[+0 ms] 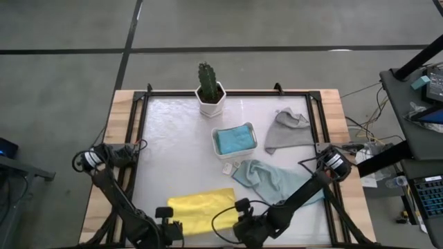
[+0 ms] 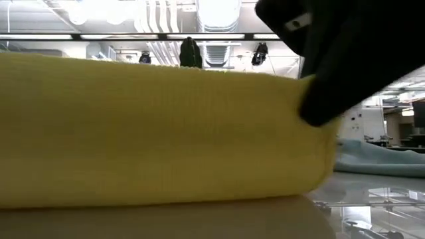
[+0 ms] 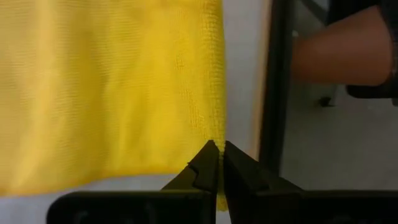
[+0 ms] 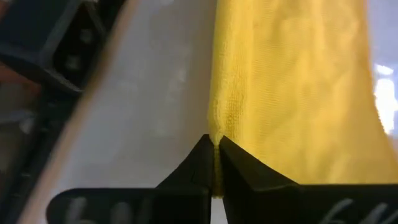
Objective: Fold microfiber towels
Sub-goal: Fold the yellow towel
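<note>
A white tabletop (image 1: 173, 152) fills the centre of the high view, set up for towel folding. At its bottom edge lies the yellow towel (image 1: 201, 209), spread flat so both arms can work it together: the left claw (image 1: 168, 223) is clenched on the towel's lower left corner and the right claw (image 1: 242, 216) is clenched on its lower right corner, each wrist view showing the fingertips pinched tight over the yellow hem, already lifting that edge for a fold. Right of centre the pale teal towel (image 1: 273, 181) lies crumpled, and the grey towel (image 1: 287, 130) sits bunched toward the upper right, both apparently awaiting their turn. A blue towel (image 1: 234, 139) rests folded in the white tray (image 1: 234, 153) at centre. A potted cactus (image 1: 210, 88) stands at top centre. No brand, label or writing is legible anywhere.
</note>
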`<state>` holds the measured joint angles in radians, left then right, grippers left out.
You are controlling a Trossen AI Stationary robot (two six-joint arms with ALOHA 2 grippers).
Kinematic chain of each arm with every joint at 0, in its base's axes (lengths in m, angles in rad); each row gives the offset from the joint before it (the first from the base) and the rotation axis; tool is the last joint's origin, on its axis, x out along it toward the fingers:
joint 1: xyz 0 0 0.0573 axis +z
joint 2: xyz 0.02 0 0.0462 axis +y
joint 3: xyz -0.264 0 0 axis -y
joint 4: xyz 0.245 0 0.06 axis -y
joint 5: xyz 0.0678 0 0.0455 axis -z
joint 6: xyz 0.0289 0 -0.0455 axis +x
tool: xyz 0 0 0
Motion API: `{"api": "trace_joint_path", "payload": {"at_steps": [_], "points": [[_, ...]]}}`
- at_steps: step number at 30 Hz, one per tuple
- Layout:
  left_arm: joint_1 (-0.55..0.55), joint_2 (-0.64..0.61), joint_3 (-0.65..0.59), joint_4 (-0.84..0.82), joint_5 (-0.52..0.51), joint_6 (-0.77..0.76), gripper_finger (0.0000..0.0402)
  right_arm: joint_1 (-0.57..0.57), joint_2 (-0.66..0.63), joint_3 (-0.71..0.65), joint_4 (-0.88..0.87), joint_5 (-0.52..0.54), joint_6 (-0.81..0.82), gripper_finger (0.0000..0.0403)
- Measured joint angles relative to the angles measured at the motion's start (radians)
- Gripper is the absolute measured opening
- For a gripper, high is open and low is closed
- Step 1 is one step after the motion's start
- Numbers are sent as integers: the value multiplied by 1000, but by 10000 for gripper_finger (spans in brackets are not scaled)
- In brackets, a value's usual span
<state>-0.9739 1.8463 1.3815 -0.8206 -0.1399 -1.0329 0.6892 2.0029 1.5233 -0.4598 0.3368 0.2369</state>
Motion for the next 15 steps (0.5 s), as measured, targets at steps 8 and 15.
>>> {"api": "trace_joint_path", "payload": {"at_steps": [8, 15], "points": [[34, -67, 0, -184, -10, 0, 1, -81, -16, 26, -114, 11, -68, 9], [81, -84, -37, -220, -18, 70, 1, -151, -38, 26, -164, 11, -127, 9]]}}
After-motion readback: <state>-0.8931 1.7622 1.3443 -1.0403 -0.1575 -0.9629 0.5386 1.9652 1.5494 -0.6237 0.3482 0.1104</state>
